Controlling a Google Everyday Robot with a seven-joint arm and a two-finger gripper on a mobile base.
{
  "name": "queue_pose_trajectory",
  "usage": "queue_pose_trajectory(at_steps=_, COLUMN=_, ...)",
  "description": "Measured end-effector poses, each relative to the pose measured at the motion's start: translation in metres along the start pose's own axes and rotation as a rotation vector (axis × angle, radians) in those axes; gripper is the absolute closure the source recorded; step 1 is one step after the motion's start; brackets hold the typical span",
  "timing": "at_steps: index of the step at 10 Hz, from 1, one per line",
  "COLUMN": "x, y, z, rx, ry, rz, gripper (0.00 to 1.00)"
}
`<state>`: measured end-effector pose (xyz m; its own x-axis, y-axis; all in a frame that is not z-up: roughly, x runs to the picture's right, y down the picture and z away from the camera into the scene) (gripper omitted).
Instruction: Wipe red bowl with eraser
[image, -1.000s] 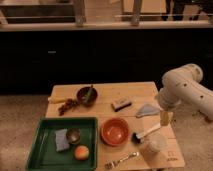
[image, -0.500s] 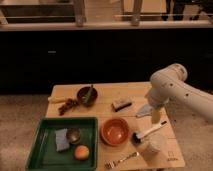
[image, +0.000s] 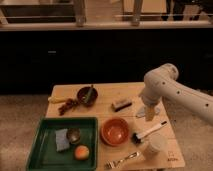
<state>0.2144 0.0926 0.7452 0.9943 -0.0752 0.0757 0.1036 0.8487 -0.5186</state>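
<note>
**End effector open above the worktop's right side, eraser lying untouched beyond the red bowl**

The round orange-red shallow bowl (image: 115, 131) sits on the pale wooden worktop (image: 112, 91), a little toward its near edge. The small rectangular block eraser with a pale top and dark base (image: 121, 104) lies flat at the bowl's 12 o'clock, near it but not touching, and nothing is in contact with it.

The white robot arm (image: 165, 82) reaches in from the right and bends down. Its end effector (image: 150, 117) hangs at the bowl's 2 o'clock and at the eraser's 4 o'clock. Its fingers are spread wide and nothing is gripped. It is over a grey-blue folded cloth (image: 142, 111); whether it touches the cloth cannot be told.

A white-handled brush with a black head (image: 148, 132) lies at the bowl's 3 o'clock, its head just beside the rim. A pale cylindrical cup (image: 155, 145) stands at 4 o'clock and a metal fork (image: 121, 160) lies at 6 o'clock. A dark brown bowl with a green utensil in it (image: 87, 95) stands at 11 o'clock. At 9 o'clock a green rectangular plastic tray (image: 44, 150) holds a blue-grey cloth piece (image: 61, 140), a small dark bowl (image: 74, 135) and an orange round fruit (image: 81, 152).
</note>
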Motion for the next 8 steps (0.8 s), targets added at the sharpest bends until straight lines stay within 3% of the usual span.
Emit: queue_pose_trajectory(at_steps=8, x=-0.018, y=-0.035, z=0.021, rx=-0.012, ry=-0.059, rz=-0.061, gripper=0.20)
